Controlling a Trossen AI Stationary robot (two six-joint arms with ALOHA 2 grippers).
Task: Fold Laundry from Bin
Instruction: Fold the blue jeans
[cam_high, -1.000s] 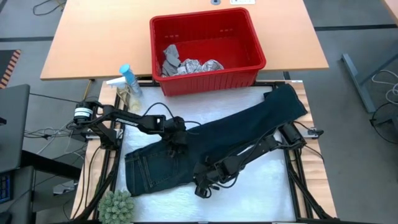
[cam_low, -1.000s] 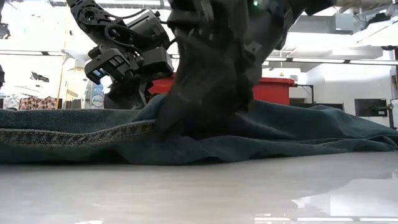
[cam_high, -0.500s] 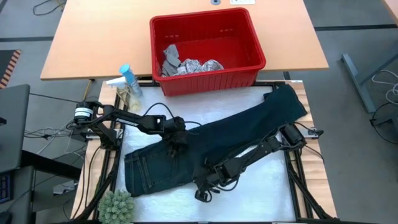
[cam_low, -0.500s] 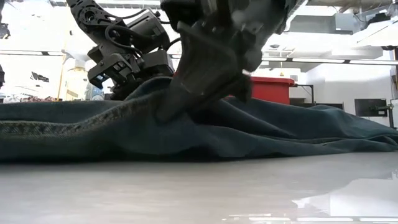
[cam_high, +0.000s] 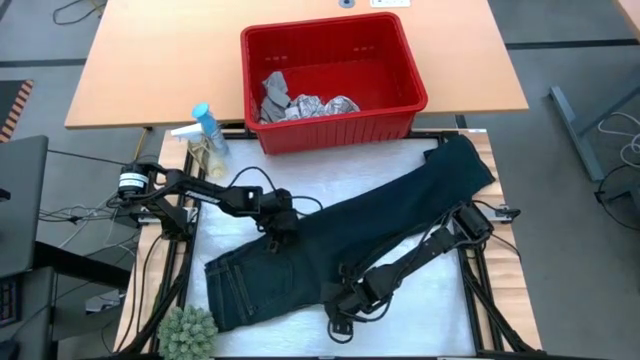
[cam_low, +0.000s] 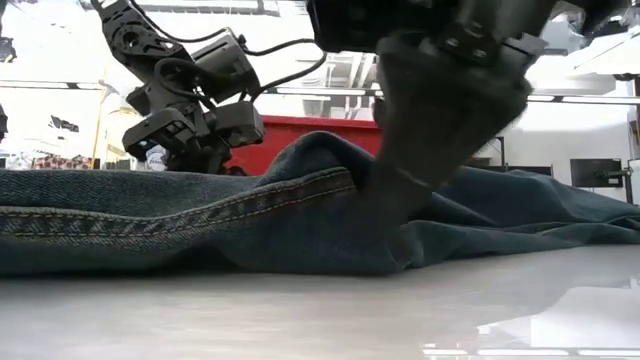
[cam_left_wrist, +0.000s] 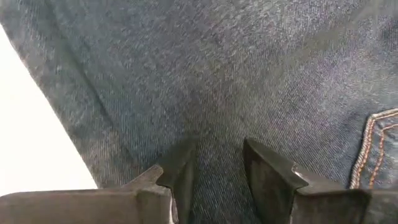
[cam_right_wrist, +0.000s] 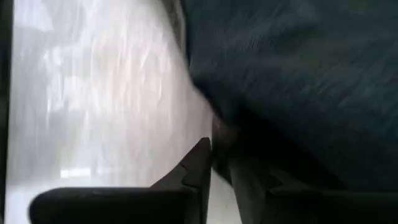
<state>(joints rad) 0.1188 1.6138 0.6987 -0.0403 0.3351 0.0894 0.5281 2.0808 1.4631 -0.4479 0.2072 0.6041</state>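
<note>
The dark navy trousers (cam_high: 380, 215) lie slantwise on the white table mat, waist at the near left and leg ends at the far right. My left gripper (cam_high: 275, 228) is down on their seat area, close to a stitched pocket (cam_left_wrist: 376, 140), with denim between its fingers. My right gripper (cam_high: 338, 318) is at the trousers' near edge, its fingers nearly together on the cloth. The red bin (cam_high: 340, 128) stands beyond the mat and holds a grey cloth (cam_high: 273, 92) and a white printed cloth (cam_high: 325, 105). My left gripper comes down at a slant from the table's left onto the seat of the trousers (cam_left_wrist: 217, 146), with a strip of denim between its two fingers (cam_left_wrist: 180, 177). One layer or several, I cannot tell. The cloth around it lies on the mat. My right gripper pinches the near edge of the trousers (cam_right_wrist: 227, 127) below the waist, its fingers (cam_right_wrist: 199, 165) slanting down. Beside the hold the denim stands up in a ridge (cam_low: 320, 150), and the rest lies on the mat.
A spray bottle (cam_high: 205, 125) stands at the mat's far left corner, left of the bin. A small green plant (cam_high: 188, 333) sits at the near left corner. Bare white mat (cam_high: 420, 310) shows near the front right.
My right gripper has moved toward the table's near edge and a little to the right, drawing the trousers' near edge with it. The waist end has slid toward the near edge, and the cloth beside the gripper has risen into a ridge.
</note>
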